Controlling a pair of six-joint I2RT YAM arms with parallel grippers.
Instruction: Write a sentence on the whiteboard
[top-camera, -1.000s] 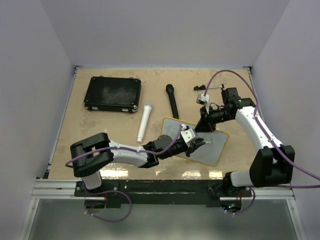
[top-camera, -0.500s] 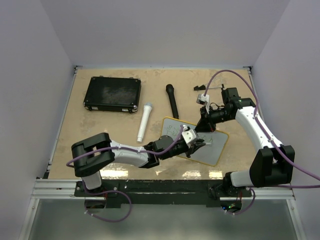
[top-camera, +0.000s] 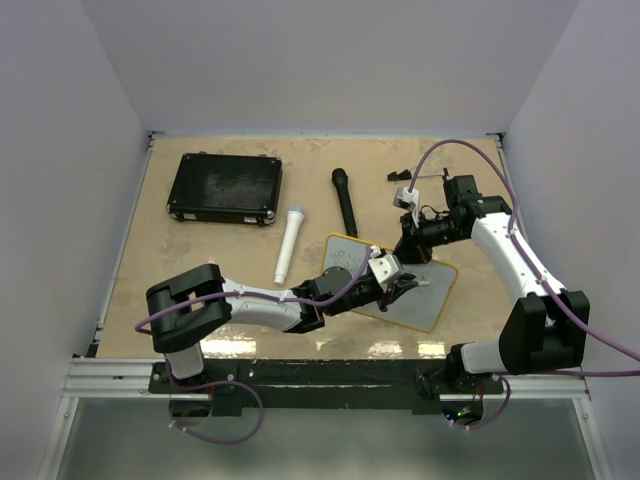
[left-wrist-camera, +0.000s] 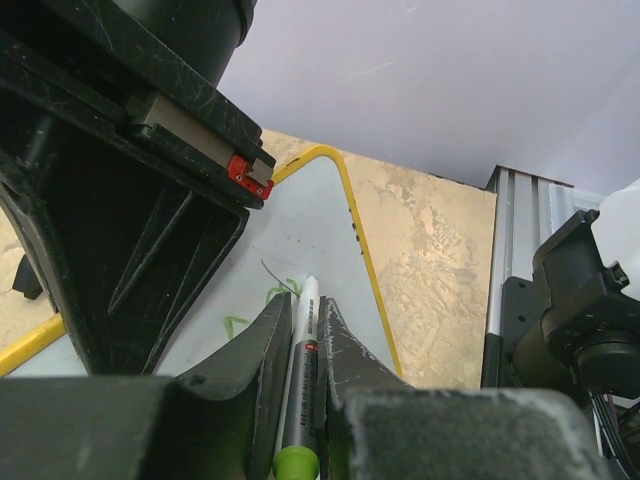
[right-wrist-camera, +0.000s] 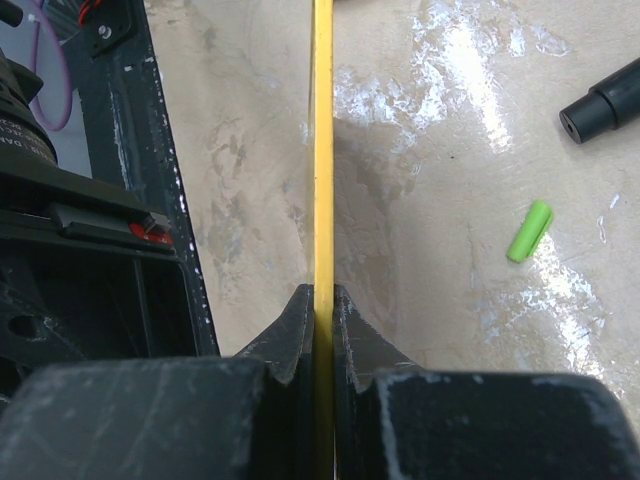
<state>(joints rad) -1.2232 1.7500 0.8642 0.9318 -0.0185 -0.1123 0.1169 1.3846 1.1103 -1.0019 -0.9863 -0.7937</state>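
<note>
The whiteboard, white with a yellow rim, is held up tilted above the table in front of the arms. My left gripper is over it, shut on a green-capped marker whose tip is at the board surface. A few thin green strokes of the sentence show beside the tip. My right gripper is shut on the board's far yellow rim, its jaws pinching the edge. In the left wrist view the right gripper's black body hides much of the board.
A black case lies at the back left. A white microphone and a black microphone lie between it and the board. A loose green marker cap lies on the table beside the board.
My left gripper has moved to the right across the board with the marker. The right gripper and the board have stayed put.
</note>
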